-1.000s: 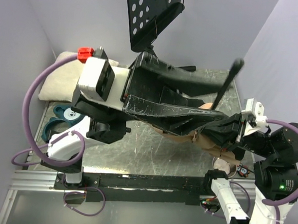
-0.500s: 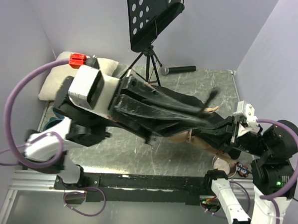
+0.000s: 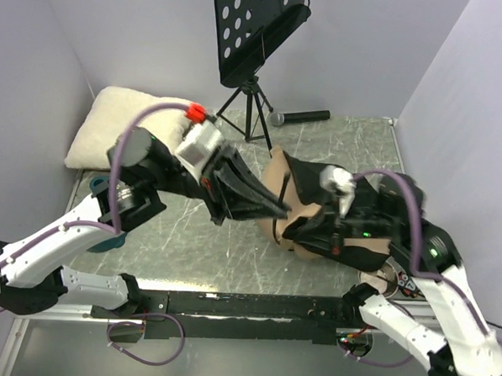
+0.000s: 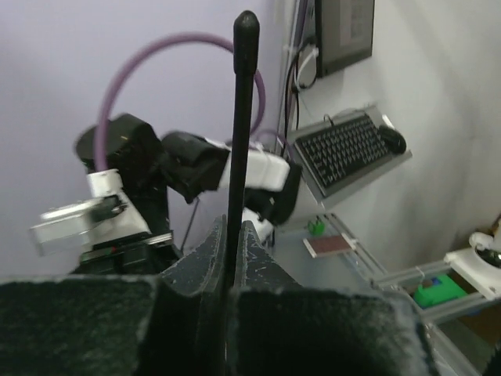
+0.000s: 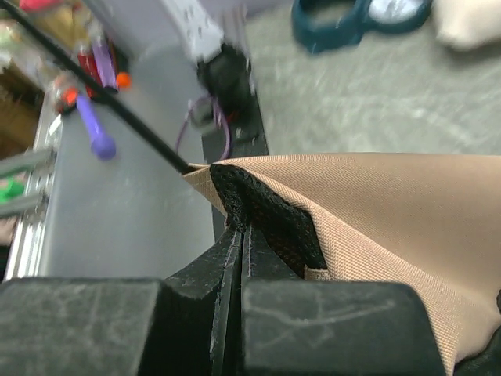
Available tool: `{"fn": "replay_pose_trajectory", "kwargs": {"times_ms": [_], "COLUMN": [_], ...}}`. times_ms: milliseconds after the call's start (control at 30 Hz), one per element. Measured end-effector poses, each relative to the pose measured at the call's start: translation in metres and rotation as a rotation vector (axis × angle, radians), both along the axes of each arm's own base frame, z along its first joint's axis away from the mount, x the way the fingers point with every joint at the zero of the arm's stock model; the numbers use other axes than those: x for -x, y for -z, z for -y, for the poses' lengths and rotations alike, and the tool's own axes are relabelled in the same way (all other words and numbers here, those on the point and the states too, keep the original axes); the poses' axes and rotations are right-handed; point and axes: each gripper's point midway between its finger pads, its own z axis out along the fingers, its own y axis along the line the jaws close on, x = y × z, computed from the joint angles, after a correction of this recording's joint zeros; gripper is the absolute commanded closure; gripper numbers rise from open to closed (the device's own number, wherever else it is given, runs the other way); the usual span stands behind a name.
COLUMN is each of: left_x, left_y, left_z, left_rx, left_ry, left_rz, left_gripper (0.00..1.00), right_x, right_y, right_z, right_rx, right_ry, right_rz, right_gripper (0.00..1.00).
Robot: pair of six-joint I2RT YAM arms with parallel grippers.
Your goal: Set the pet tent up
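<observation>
The pet tent [image 3: 279, 168] is a crumpled heap of tan fabric with black lining at the table's middle. In the left wrist view, my left gripper [image 4: 232, 229] is shut on a thin black pole [image 4: 239, 117] that stands straight up from the jaws. From above, the left gripper [image 3: 274, 212] reaches in from the left, next to the right gripper [image 3: 293, 230]. My right gripper [image 5: 239, 225] is shut on a black mesh corner [image 5: 262, 211] of the tent's tan fabric [image 5: 391, 207]. The pole [image 5: 102, 102] runs out of that corner.
A cream pillow [image 3: 119, 126] lies at the back left. A black perforated music stand [image 3: 255, 24] on a tripod stands at the back, with a microphone [image 3: 301, 116] beside it. A teal object [image 3: 105, 241] sits at the left edge and a small bowl [image 3: 389, 284] at the near right.
The left gripper has shut on the pole. Both arms have dropped from close under the camera towards the table, bringing the tent down with them.
</observation>
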Motion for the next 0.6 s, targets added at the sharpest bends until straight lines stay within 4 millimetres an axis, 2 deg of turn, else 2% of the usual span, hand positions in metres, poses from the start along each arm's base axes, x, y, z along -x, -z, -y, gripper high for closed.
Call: {"fn": "replay_pose_trajectory", "kwargs": {"times_ms": [200, 367, 400, 433, 500, 533, 567, 600], "left_x": [0.001, -0.017, -0.02, -0.023, -0.026, -0.028, -0.028, -0.029], "left_y": [0.064, 0.109, 0.114, 0.12, 0.128, 0.137, 0.148, 0.159], "left_z": [-0.001, -0.01, -0.011, -0.013, -0.018, -0.02, -0.022, -0.024], "left_rx": [-0.149, -0.251, -0.261, -0.271, -0.286, -0.307, -0.338, -0.366], "left_ry": [0.024, 0.008, 0.003, -0.001, -0.006, -0.008, -0.004, -0.002], "left_rz": [-0.008, -0.038, -0.043, -0.049, -0.06, -0.076, -0.099, -0.121], "left_gripper": [0.99, 0.99, 0.99, 0.99, 0.99, 0.99, 0.99, 0.99], "right_x": [-0.002, -0.002, -0.003, -0.004, -0.004, -0.005, -0.006, -0.007], "right_y": [0.045, 0.067, 0.069, 0.072, 0.075, 0.073, 0.067, 0.06], "right_z": [-0.031, -0.037, -0.037, -0.036, -0.035, -0.037, -0.039, -0.041], "right_rx": [0.145, 0.214, 0.221, 0.232, 0.246, 0.233, 0.212, 0.19], "right_ry": [-0.117, -0.159, -0.16, -0.16, -0.166, -0.174, -0.182, -0.186], "right_rz": [-0.009, 0.047, 0.057, 0.065, 0.074, 0.09, 0.118, 0.143], "right_gripper": [1.0, 1.0, 0.97, 0.81, 0.74, 0.68, 0.57, 0.52]}}
